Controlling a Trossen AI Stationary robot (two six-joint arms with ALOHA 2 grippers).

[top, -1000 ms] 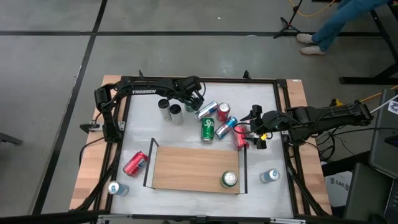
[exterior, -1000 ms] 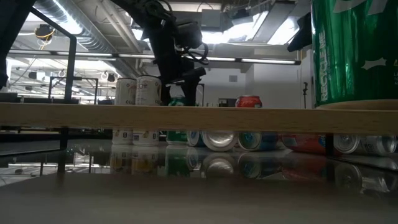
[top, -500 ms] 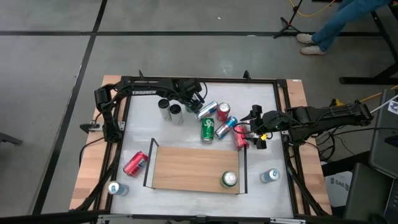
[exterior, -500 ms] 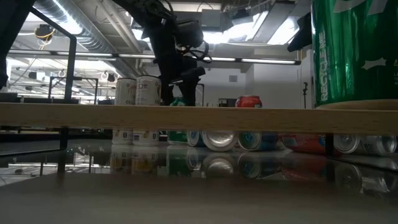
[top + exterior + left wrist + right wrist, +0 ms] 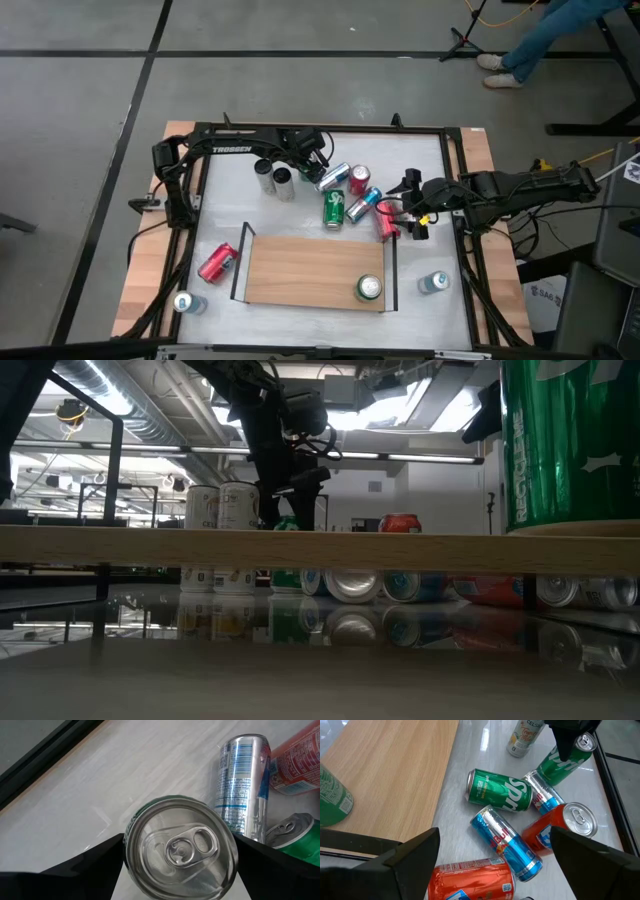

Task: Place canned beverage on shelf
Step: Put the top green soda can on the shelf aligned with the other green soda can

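Note:
An upright green can (image 5: pixel 180 847) stands at the table's far side, with my left gripper (image 5: pixel 312 158) around it from above. Beside it are two pale upright cans (image 5: pixel 273 176), a lying silver-blue can (image 5: pixel 333 177), an upright red can (image 5: pixel 359 180), a lying green can (image 5: pixel 334 208), a lying blue can (image 5: pixel 364 205) and a lying red can (image 5: pixel 387 222). The wooden shelf (image 5: pixel 300 270) lies near the front and bears one upright green can (image 5: pixel 369 288). My right gripper (image 5: pixel 412 210) hangs open above the lying red can. My left gripper has its two fingers (image 5: pixel 112 851) against opposite sides of the green can just below the top rim (image 5: pixel 131 827), slanting down from above. In the right wrist view the can's lower end (image 5: pixel 543 772) rests on the table beside the silver-blue can.
A red can (image 5: pixel 218 262) lies left of the shelf. Silver cans stand at the front left (image 5: pixel 184 302) and front right (image 5: pixel 433 283). A black frame (image 5: pixel 330 128) edges the white tabletop. A person's legs (image 5: pixel 545 35) show on the floor beyond the table.
My left gripper has rolled a little about its own pointing line at the green can, staying in place. The cans and my right arm have kept still.

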